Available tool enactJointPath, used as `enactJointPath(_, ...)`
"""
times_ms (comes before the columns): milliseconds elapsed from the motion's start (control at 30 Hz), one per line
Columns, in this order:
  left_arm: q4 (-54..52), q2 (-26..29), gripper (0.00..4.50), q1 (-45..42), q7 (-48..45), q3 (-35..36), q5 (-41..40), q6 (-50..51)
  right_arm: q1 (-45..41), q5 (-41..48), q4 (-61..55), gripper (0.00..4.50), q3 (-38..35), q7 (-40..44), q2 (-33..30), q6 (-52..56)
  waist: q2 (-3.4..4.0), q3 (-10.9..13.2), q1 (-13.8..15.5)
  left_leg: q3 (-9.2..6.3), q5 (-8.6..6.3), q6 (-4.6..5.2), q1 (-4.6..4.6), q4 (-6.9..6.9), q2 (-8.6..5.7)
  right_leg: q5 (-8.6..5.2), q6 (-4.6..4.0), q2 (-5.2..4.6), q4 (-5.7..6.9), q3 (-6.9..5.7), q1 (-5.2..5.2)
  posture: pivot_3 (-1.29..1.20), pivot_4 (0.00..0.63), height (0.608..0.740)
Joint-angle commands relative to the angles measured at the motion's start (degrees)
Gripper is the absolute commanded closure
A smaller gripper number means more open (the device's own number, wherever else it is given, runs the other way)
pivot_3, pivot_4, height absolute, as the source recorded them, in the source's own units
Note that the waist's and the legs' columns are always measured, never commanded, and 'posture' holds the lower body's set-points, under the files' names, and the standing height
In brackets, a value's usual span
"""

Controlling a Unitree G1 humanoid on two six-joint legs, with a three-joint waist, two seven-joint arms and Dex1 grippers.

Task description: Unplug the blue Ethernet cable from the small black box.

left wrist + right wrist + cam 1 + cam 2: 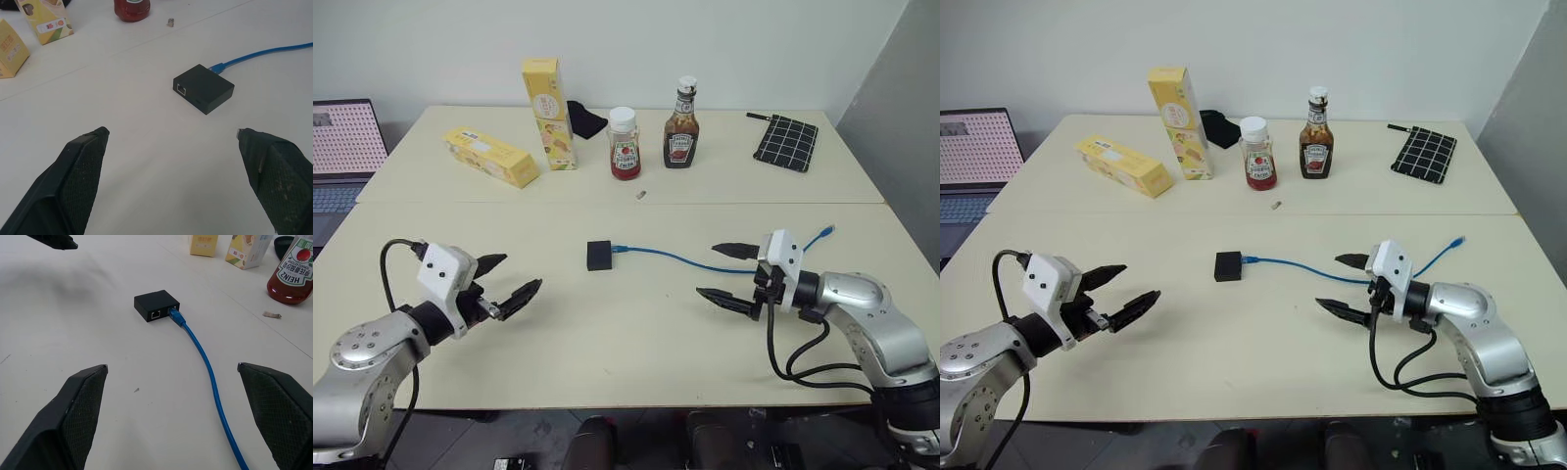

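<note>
Along the top of the head view, on the pale table (607, 343), stand the things that have no part in the job: a yellow carton (492, 157) lying flat at the upper left, a taller yellow carton (547, 114) upright beside it, a dark cloth (585, 120) just behind that one, a red ketchup bottle (625, 144) and a darker sauce bottle (681, 126) near the upper middle, and a black cloth with white grid lines (785, 142) at the upper right. A small metal piece (641, 195) lies on the table below the ketchup bottle, and a laptop (342, 157) sits off the table's upper left edge. All of these are well apart from the middle of the table, and nothing lies between either pincer and the task's things. The small black box (599, 255) rests flat near the centre of the frame, and the blue Ethernet cable (675, 257) is plugged into its right-hand side, beside a second, free port seen from the right wrist camera. The cord runs from the box toward the right of the frame, passes beneath the right pincer (728, 273) and ends with its loose plug at the right edge. That pincer stands wide apart, holding nothing, to the right of the box and well short of it. The left pincer (509, 281), at the lower left, is also spread wide and empty, pointing toward the box, which lies up and to the right of it.
</note>
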Motion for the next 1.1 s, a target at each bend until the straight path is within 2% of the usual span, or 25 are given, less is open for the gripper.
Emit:
enactJointPath(33, -3.09, 0.25, 0.01, -0.87, -1.13, 2.14, -2.39, -0.27, -1.28, 0.98, -0.67, 0.0, -1.02, 1.11, -0.6, -0.32, 0.0, 0.0, 0.0, 0.0, 0.0, 0.0, 0.0, 0.0, 0.0, 0.0, 0.0, 0.0, 0.0, 0.0, 0.0, 0.0, 0.15, 0.74)
enactJointPath(200, -4.49, -0.29, 0.01, 0.06, -1.94, 1.68, -1.5, -2.54, -1.48, 0.83, -0.89, 0.0, -0.88, 1.23, -0.35, -0.17, 0.0, 0.0, 0.02, -0.01, 0.0, 0.0, -0.02, 0.0, 0.0, 0.0, 0.0, -0.02, -0.02, 0.01, 0.0, 0.0, 0.15, 0.74)
enactJointPath(433, -5.73, 0.62, 0.01, 0.95, -0.81, 1.35, -1.3, 0.01, -2.38, -0.32, 0.29, 0.0, 0.22, 0.84, 0.47, -0.81, 0.0, 0.0, 0.02, 0.0, 0.0, 0.0, -0.02, 0.0, 0.0, 0.0, 0.0, -0.02, -0.01, 0.01, 0.0, 0.0, 0.15, 0.74)
enactJointPath(567, -6.3, 0.09, 0.01, 1.36, -1.94, 1.66, -1.49, -1.46, -5.27, -1.9, 2.75, 0.0, 2.76, -0.31, 2.62, -0.16, 0.0, 0.0, -0.04, 0.0, 0.0, 0.0, -0.01, 0.0, 0.01, 0.0, 0.0, -0.02, 0.0, 0.01, -0.01, 0.0, 0.15, 0.74)
enactJointPath(633, -5.67, 1.72, 0.01, 2.17, -4.59, 1.51, -0.65, -2.75, -7.72, -3.05, 4.74, 0.0, 4.9, -0.42, 4.34, 0.14, 0.01, 0.0, -0.1, 0.03, 0.0, 0.0, 0.01, 0.0, 0.02, 0.0, 0.0, -0.02, 0.0, 0.03, -0.02, 0.0, 0.15, 0.74)
enactJointPath(700, -4.99, 4.34, 0.01, 3.74, -8.79, 1.43, -1.65, -1.23, -11.09, -5.47, 8.03, 0.0, 7.68, -1.11, 6.62, 0.14, 0.0, 0.01, -0.24, 0.04, 0.0, 0.0, 0.01, 0.0, 0.01, 0.0, -0.01, -0.01, 0.01, 0.03, -0.03, 0.0, 0.15, 0.74)
enactJointPath(833, -4.07, 5.32, 0.01, 4.55, -12.37, 3.2, -4.25, -0.75, -17.21, -9.31, 15.31, 0.0, 11.82, -2.49, 11.6, -1.05, 0.09, 0.06, -0.21, 0.07, 0.0, -0.01, 0.03, -0.03, 0.02, -0.02, -0.06, 0.02, 0.05, 0.04, -0.09, 0.0, 0.15, 0.74)
enactJointPath(933, -2.92, 7.2, 0.01, 4.55, -14.81, 3.8, -3.71, -0.99, -24.35, -14.58, 27.14, 0.0, 16.04, -3.69, 17.29, -5.19, 0.07, 0.08, -0.33, 0.08, 0.0, -0.01, -0.02, -0.02, 0.02, -0.02, -0.05, 0.01, 0.05, 0.03, -0.12, 0.0, 0.15, 0.74)
enactJointPath(1100, -0.82, 8.69, 0.01, 2.9, -16.17, 4.33, -3.6, -0.87, -33.33, -19.79, 45.78, 0.0, 18.98, -4.25, 24.96, -12.84, 0.08, 0.09, -0.47, 0.1, 0.0, -0.01, -0.05, -0.05, -0.01, -0.03, -0.07, 0.07, 0.06, 0.0, -0.19, 0.0, 0.15, 0.74)
